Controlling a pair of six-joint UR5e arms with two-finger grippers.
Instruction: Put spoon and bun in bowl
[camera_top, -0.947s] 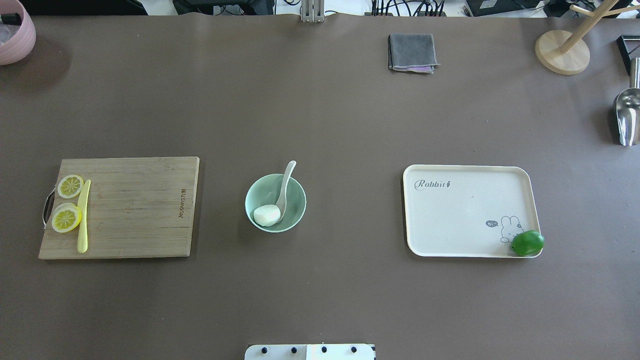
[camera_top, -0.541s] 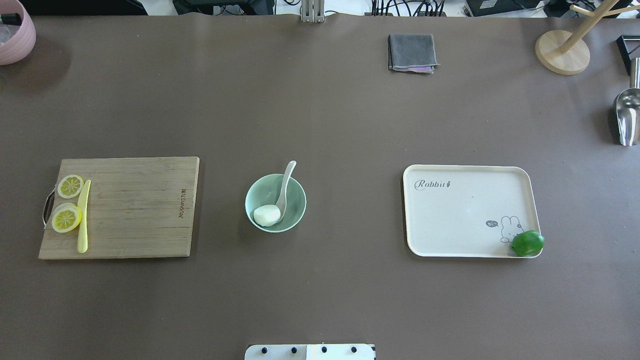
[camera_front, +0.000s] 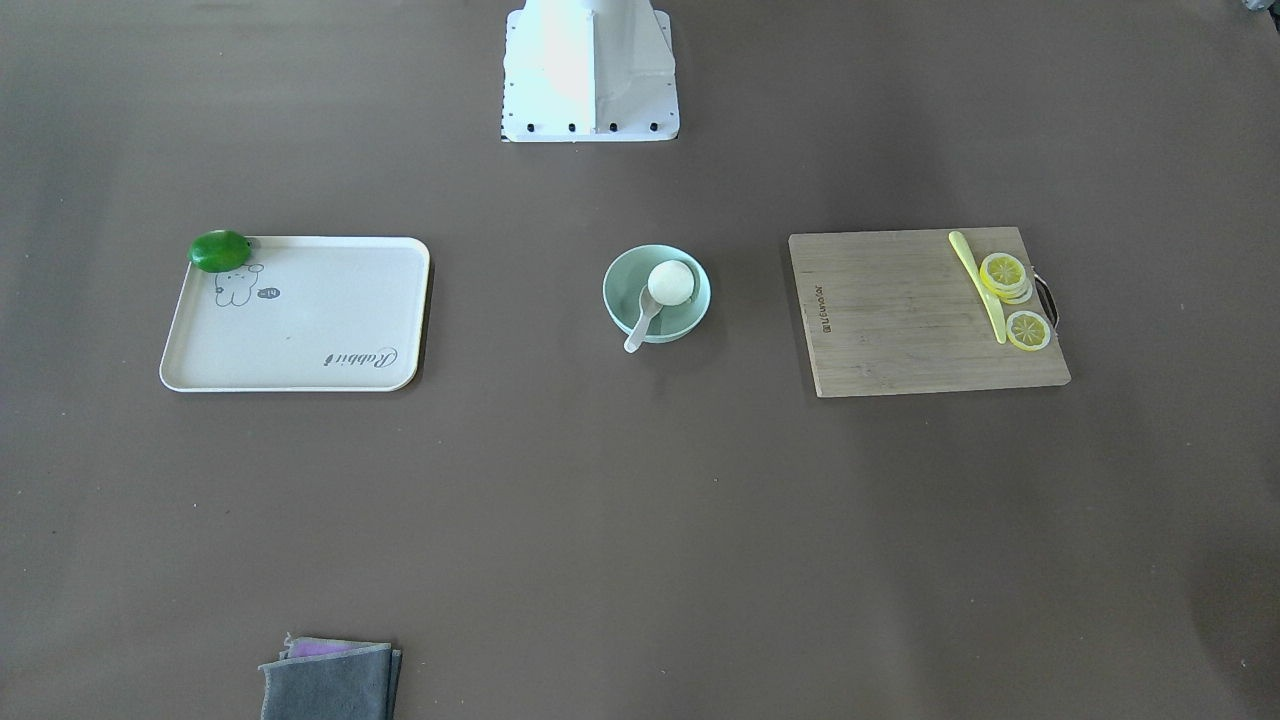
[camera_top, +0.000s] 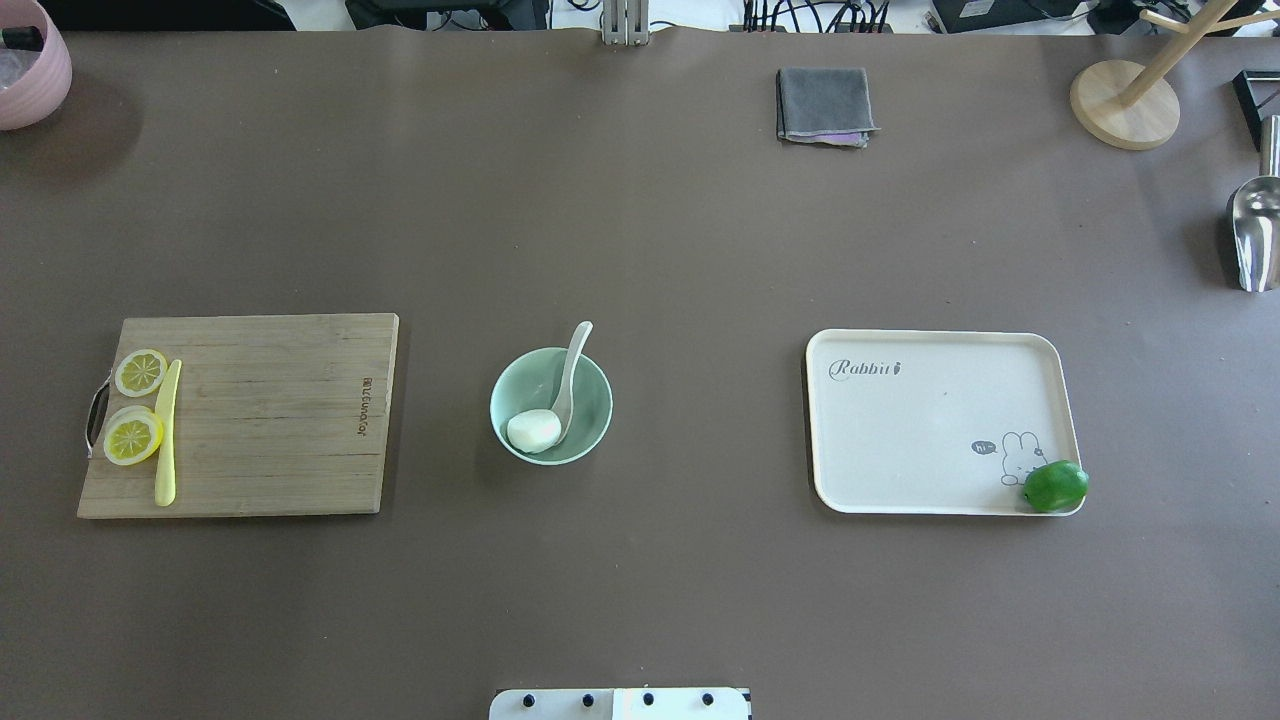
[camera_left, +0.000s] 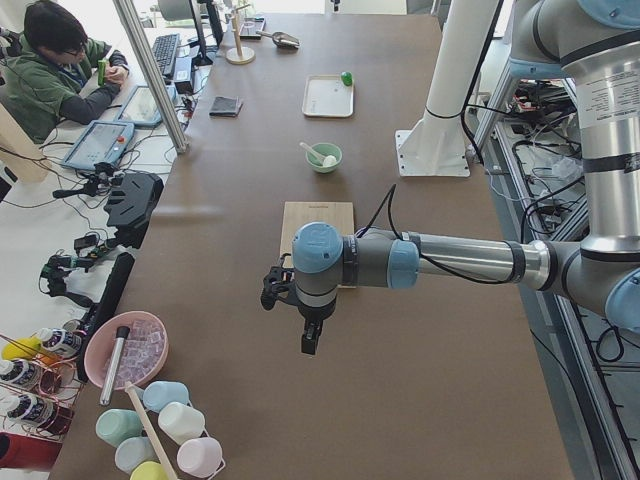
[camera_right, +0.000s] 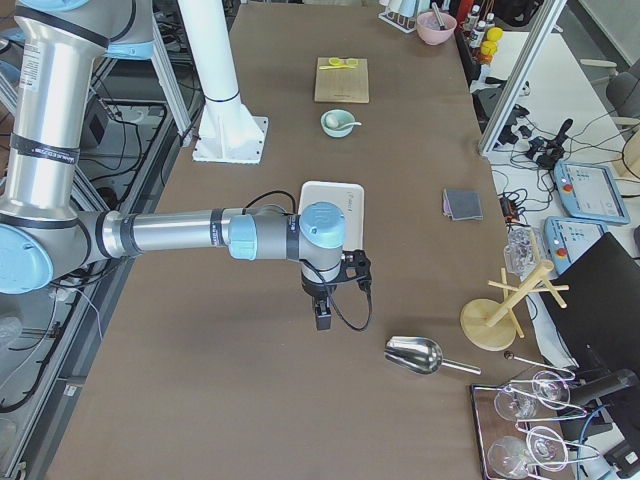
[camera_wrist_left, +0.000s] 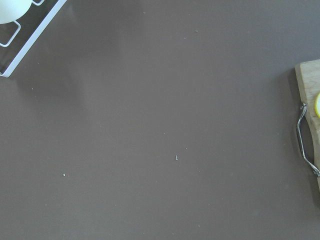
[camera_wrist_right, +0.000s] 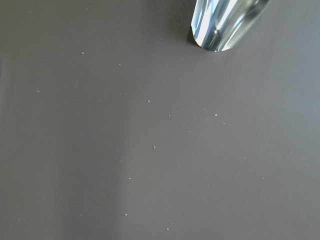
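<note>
The pale mint-green bowl (camera_top: 498, 402) stands at the table's middle, also in the front-facing view (camera_front: 613, 290). The white bun (camera_top: 533, 430) lies inside it. The white spoon (camera_top: 570, 375) rests with its scoop in the bowl beside the bun, its handle leaning over the far rim. My left gripper (camera_left: 310, 340) shows only in the exterior left view, far out beyond the cutting board, above bare table. My right gripper (camera_right: 322, 318) shows only in the exterior right view, past the tray. I cannot tell whether either is open or shut.
A wooden cutting board (camera_top: 260, 420) with lemon slices (camera_top: 133, 438) and a yellow knife (camera_top: 166, 440) lies left of the bowl. A cream tray (camera_top: 930, 420) with a green lime (camera_top: 1055, 486) lies right. A grey cloth (camera_top: 823, 105), wooden stand (camera_top: 1125, 100) and metal scoop (camera_top: 1255, 235) sit far back.
</note>
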